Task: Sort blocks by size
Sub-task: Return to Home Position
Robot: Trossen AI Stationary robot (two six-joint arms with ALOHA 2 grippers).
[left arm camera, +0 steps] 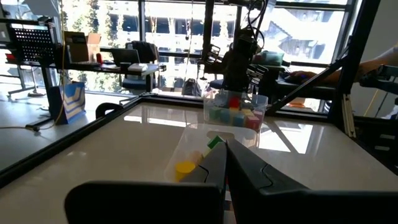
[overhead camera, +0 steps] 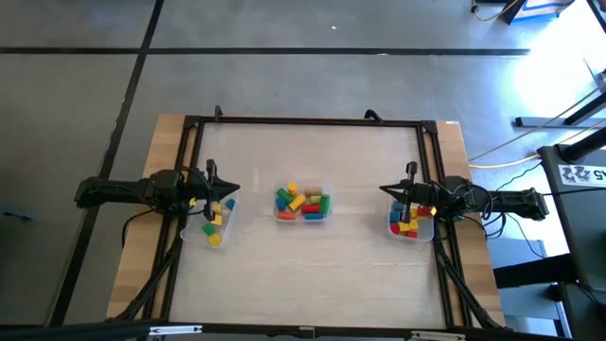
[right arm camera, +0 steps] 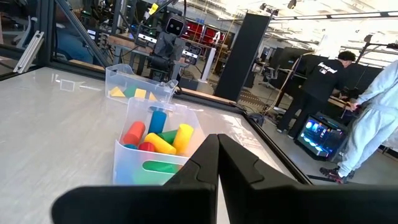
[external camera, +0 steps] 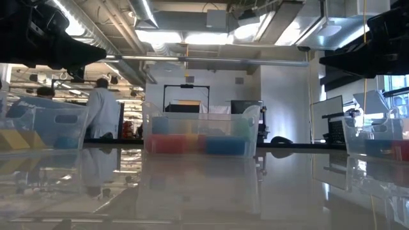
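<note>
- Overhead, three clear bins sit in a row across the counter [overhead camera: 312, 275]: left bin [overhead camera: 194, 228], middle bin [overhead camera: 276, 218], right bin [overhead camera: 429, 232]. Every one of the blocks [overhead camera: 301, 203] in sight lies inside one of them.
- Left gripper [left arm camera: 225, 151] hangs over the left bin at the counter's left edge. Right gripper [right arm camera: 217, 138] hangs over the right bin at the right edge. Each wrist view shows its own jaws pressed together.
- Shapes read only from the wrist views. Right wrist view: the middle bin holds cylinders in red, yellow, blue and green. Beyond it is the left bin with yellow wedge-like pieces and a green one, the left arm above it.
- Left wrist view: a yellow cylinder and a green piece in the middle bin. Beyond is the right bin with red, teal and yellow cubes, the right arm over it.
- Low view: bins side-on, with their contents as blurred bands of colour. The arms are dark shapes in the top corners, and the jaws are visible there.
- Surface: pale and glossy, mirroring bins and light. A black frame [overhead camera: 303, 121] borders it, with wood showing at the edges. The floor [overhead camera: 284, 76] is grey with dark lines.
- Room: the low view shows ceiling ducts, strip lights and a person in a white coat [external camera: 102, 108]. The right wrist view shows two people off the counter, one in a dark top [right arm camera: 323, 87] and one in pale clothing [right arm camera: 373, 112]. The left wrist view shows tall windows and desks.
</note>
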